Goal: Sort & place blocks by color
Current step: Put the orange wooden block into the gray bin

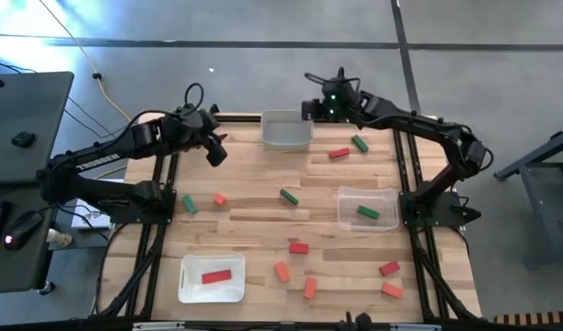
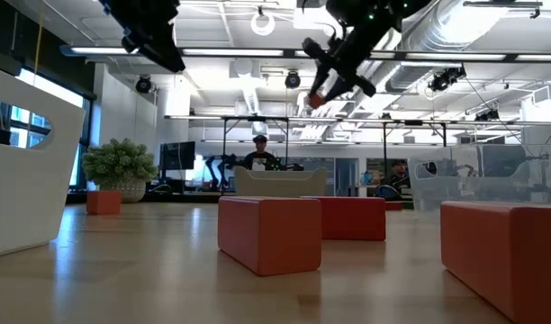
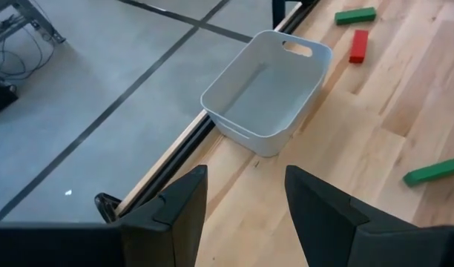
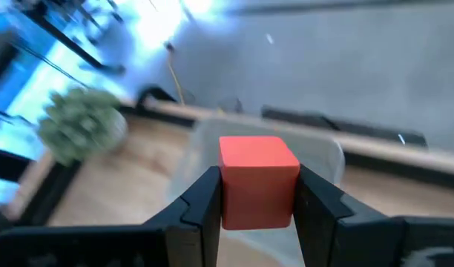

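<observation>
My right gripper hangs high over the far edge of the table, beside the pale bin, shut on an orange-red block. In the low view this gripper is well above the table with the block at its tips. Other red, orange and green blocks lie flat on the wood, among them a red one and a green one near the bin. My left gripper hovers open over the table's far left part, touching nothing; its fingers point toward the bin. My right gripper pinches the orange-red block by two opposite side faces between its two fingers. The block's end face points forward out of the fingers. It is lifted clear, high above the table.
A white tray at the near left holds one red block. A clear tray at the right holds one green block. Several blocks crowd the near middle. A spiky green plant stands at the far left.
</observation>
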Robot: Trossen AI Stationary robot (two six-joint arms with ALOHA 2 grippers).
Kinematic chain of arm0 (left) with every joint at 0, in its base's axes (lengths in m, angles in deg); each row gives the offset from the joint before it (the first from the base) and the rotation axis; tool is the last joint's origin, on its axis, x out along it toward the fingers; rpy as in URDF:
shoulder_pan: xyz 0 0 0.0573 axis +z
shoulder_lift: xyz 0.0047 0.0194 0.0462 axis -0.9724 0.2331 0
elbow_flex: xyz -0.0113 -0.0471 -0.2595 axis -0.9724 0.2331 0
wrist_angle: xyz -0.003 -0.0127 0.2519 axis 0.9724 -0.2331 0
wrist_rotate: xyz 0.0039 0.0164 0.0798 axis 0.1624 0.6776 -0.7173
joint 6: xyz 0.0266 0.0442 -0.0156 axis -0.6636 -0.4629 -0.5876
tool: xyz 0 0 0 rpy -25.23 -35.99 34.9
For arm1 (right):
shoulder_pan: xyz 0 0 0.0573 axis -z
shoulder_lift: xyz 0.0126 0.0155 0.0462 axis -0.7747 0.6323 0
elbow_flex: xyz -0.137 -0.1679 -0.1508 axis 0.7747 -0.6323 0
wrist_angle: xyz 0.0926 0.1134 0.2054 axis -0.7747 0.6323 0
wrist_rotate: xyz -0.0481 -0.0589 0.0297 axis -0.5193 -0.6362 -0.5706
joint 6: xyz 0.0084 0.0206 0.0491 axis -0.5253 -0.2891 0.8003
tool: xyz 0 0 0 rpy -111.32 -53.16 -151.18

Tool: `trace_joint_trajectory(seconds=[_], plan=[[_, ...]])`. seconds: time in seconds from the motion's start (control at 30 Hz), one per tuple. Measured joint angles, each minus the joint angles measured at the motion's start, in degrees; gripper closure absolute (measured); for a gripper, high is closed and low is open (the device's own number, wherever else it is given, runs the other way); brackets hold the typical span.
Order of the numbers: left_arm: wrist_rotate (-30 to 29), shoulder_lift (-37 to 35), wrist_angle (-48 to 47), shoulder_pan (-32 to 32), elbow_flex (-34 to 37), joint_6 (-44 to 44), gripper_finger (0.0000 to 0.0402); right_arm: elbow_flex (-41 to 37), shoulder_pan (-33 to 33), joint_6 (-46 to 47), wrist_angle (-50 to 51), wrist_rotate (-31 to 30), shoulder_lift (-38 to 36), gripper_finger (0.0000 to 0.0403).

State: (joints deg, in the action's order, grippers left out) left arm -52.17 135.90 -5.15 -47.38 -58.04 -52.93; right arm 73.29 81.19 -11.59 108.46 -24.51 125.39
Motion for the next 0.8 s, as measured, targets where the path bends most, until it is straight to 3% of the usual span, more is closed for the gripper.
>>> trace_joint_trajectory(seconds=[0.4, 0.57, 0.8], plan=[[-0.07, -0.01, 0.00, 0.99, 0.00, 2.49, 0.0232, 0.00, 1.86, -15.02, -22.04, 0.91, 0.06, 0.0296], [-0.22, 0.00, 0.10, 0.99, 0.00, 2.49, 0.0232, 0.00, 1.86, -21.11, -25.51, 1.42, 0.42, 0.0296], [-0.26, -0.01, 0.13, 0.99, 0.00, 2.49, 0.0232, 0.00, 1.86, -21.44, -25.57, 3.32, 3.32, 0.0296]])
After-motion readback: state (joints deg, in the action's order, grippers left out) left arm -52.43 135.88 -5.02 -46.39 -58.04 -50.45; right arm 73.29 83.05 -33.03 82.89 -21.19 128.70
